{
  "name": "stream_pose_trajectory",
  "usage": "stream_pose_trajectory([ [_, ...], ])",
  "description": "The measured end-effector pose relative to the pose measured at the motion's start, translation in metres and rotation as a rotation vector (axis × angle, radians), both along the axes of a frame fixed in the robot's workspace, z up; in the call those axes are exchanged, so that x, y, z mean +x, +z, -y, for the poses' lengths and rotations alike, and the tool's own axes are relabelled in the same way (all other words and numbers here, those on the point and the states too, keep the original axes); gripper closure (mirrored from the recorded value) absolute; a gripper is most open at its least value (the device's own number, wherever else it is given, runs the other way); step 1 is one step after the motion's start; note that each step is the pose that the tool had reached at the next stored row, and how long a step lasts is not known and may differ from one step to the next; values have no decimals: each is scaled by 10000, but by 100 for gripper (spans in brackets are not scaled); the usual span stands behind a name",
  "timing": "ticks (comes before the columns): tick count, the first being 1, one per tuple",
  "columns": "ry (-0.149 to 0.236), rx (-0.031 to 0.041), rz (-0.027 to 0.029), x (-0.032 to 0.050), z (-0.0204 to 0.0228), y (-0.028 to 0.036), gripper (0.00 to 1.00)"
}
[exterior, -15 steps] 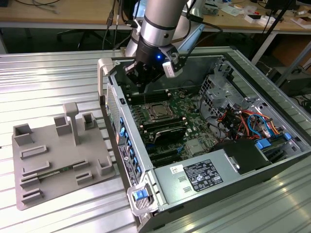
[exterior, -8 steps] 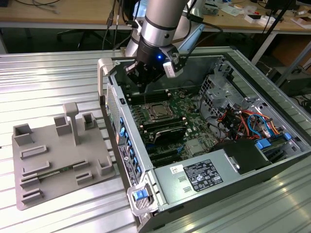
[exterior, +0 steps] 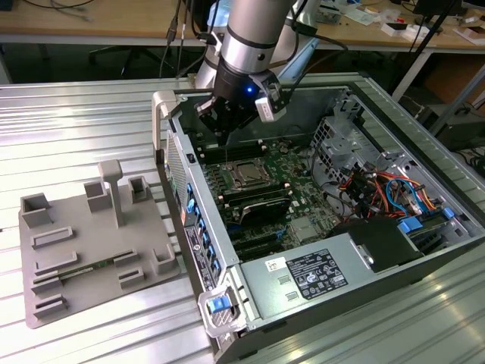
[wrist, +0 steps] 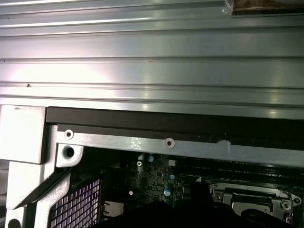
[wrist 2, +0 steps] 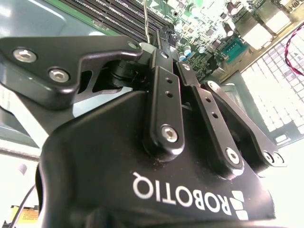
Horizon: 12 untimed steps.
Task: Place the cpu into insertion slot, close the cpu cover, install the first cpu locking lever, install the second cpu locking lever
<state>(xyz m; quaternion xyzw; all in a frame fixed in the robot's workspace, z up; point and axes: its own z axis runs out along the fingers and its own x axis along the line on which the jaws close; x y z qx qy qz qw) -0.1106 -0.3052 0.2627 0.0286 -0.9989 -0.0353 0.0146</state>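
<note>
In the exterior view my gripper point(exterior: 227, 135) hangs inside the open computer case, just beyond the insertion slot point(exterior: 246, 176) on the green motherboard. The cpu point(exterior: 247, 174) lies flat in that slot, its grey top showing through the window of the cpu cover point(exterior: 260, 180), which looks folded down over it. A thin wire cpu locking lever point(exterior: 227, 154) stands up beside the slot and runs into my fingertips. In the second wrist view the gripper point(wrist 2: 159, 42) is pinched together, with the lever point(wrist 2: 147, 19) sticking out past the tips. The first wrist view catches the cover's edge point(wrist: 247, 197).
Long black memory slots point(exterior: 261, 208) flank the socket. The grey power supply box point(exterior: 311, 273) sits at the near end of the case, and coloured cables point(exterior: 379, 186) lie on the exterior view's right. A grey fixture tray point(exterior: 83, 250) rests on the ribbed table, left of the case wall point(exterior: 178, 152).
</note>
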Motion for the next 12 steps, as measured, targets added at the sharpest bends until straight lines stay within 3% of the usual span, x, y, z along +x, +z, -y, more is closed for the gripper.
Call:
stream_pose_trajectory([
  [12,0,1,0,35,0,-31,89],
])
